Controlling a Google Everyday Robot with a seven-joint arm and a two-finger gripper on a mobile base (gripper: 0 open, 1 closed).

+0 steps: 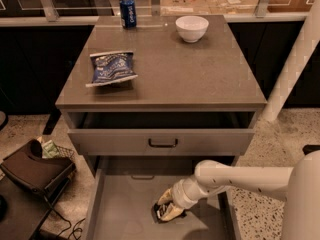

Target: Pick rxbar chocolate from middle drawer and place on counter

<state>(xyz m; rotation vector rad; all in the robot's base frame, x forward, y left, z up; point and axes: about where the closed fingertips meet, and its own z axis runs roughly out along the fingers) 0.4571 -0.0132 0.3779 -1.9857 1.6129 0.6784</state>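
Note:
The middle drawer [125, 209] is pulled open below the upper drawer. The rxbar chocolate [161, 212], a small black wrapper with white print, is held just off the drawer floor right of centre. My gripper [167, 207] reaches in from the right on a white arm. Its two pale fingers [165, 196] sit on either side of the bar and are closed against it, just above the drawer floor. The counter [170, 74] is the grey-brown top above.
On the counter are a blue-and-white chip bag [112, 68] at the left, a blue can [128, 11] at the back and a white bowl [192, 28] at the back right. The upper drawer [162, 142] juts out above the middle one. A dark bag [35, 169] lies on the floor at left.

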